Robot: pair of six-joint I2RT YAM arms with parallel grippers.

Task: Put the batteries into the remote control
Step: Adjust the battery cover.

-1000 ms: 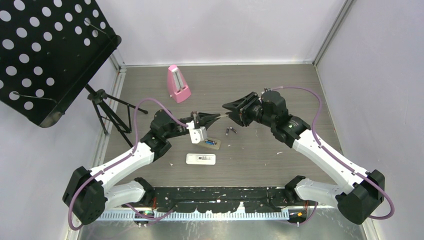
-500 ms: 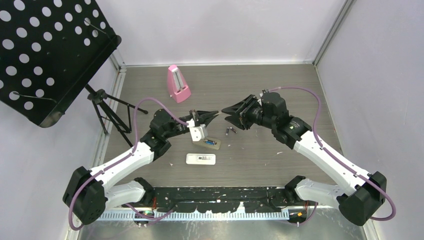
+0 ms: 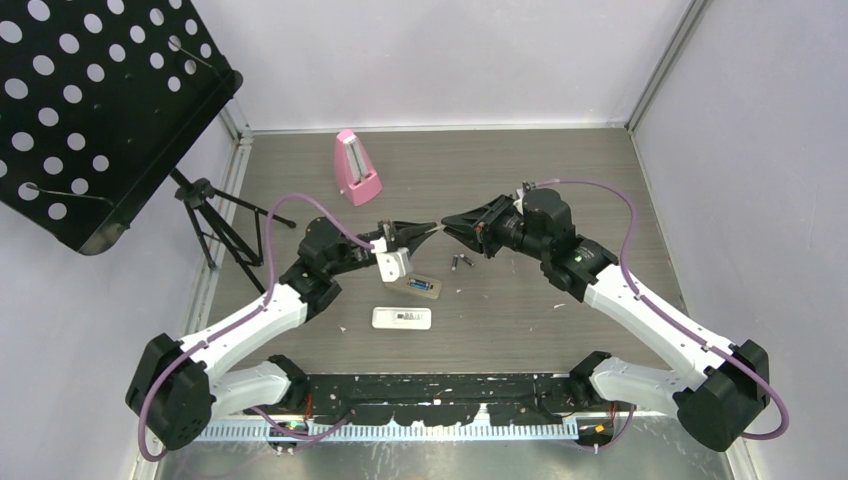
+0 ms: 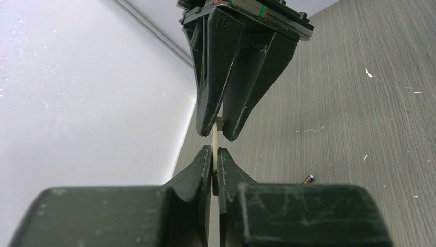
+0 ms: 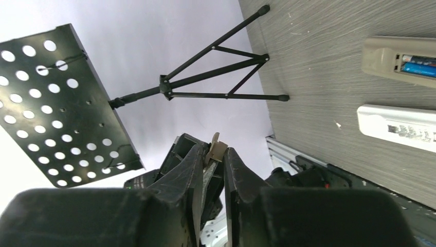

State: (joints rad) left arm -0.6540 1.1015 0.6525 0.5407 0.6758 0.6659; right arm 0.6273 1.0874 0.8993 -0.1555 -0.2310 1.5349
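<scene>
Step in hand: by my reading, a hand-over in mid-air, with a thin beige plate (image 4: 216, 136) passing between the two claws; it looks like the battery cover, though its shape is too hidden to be sure.
Left claw (image 3: 432, 229): all but shut, its two fingers pinching the near end of the plate, raised above the bench (image 3: 560, 180) just behind the beige remote (image 3: 421, 287).
Right claw (image 3: 447, 220): tip to tip with the left one, its fingers standing close on either side of the plate's far end; I cannot tell whether they already press on it.
Beige remote: lies flat on the bench below and just in front of the meeting claws, its compartment open, a blue battery (image 5: 419, 68) seated inside.
Loose batteries (image 3: 460, 263): dark, lying on the bench just to the right of the beige remote and slightly behind it; neither claw touches them.
White remote (image 3: 401, 318): on the bench just in front of the beige remote.
Progress: partly loaded, I judge, with dark cells not yet in.
Next move calls for: one claw taking firm hold of the plate before the other lets go, so the thin piece neither twists nor drops onto the remote.
</scene>
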